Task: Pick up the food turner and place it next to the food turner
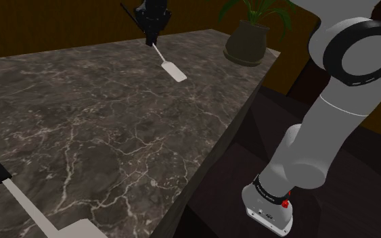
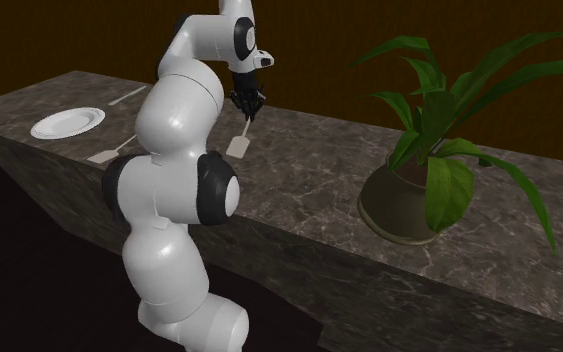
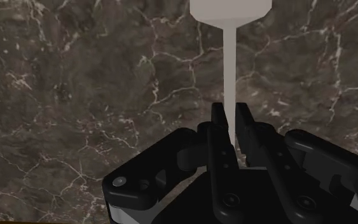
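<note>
Shoulder view: set high beside the arm [image 1: 338, 108], which sits close at this view's right. It looks down the length of the counter [image 1: 114, 128].

Second exterior view: lower, off the counter's long edge, arm nearest, facing across.

Both views share the potted plant [image 1: 248, 42] and the turner [image 1: 175, 71].

Wrist view: close above the counter, looking along the gripper [image 3: 230, 109].

Dark veined marble counter [image 1: 114, 135], matt pale food turner [image 1: 175, 71], glossy white arm [image 2: 174, 120]
</note>
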